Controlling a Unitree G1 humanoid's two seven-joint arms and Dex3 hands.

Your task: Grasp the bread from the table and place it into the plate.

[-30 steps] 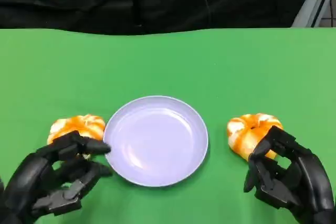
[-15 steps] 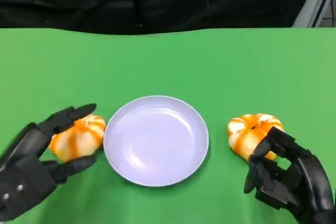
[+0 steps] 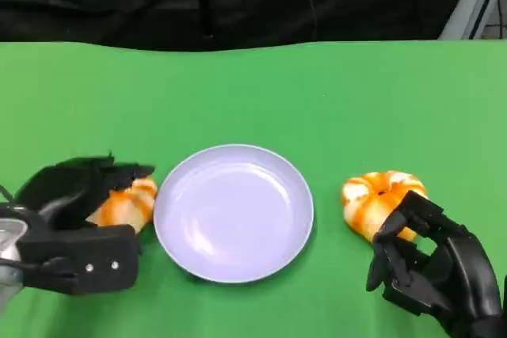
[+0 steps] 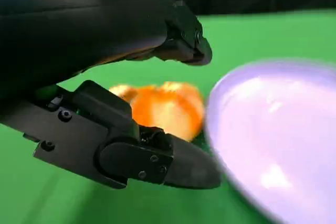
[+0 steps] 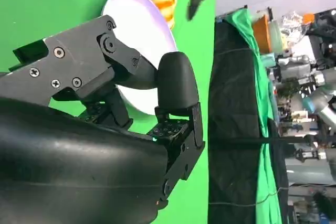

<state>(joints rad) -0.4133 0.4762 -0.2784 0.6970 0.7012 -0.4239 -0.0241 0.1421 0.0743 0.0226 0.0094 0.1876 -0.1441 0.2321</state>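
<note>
The plate (image 3: pixel 234 211) sits mid-counter (image 3: pixel 317 93). One bread (image 3: pixel 127 205) lies just left of it. Another bread (image 3: pixel 379 199) lies to its right.

No lettering, label, brand, number or sign is showing legibly anywhere in these views.
</note>
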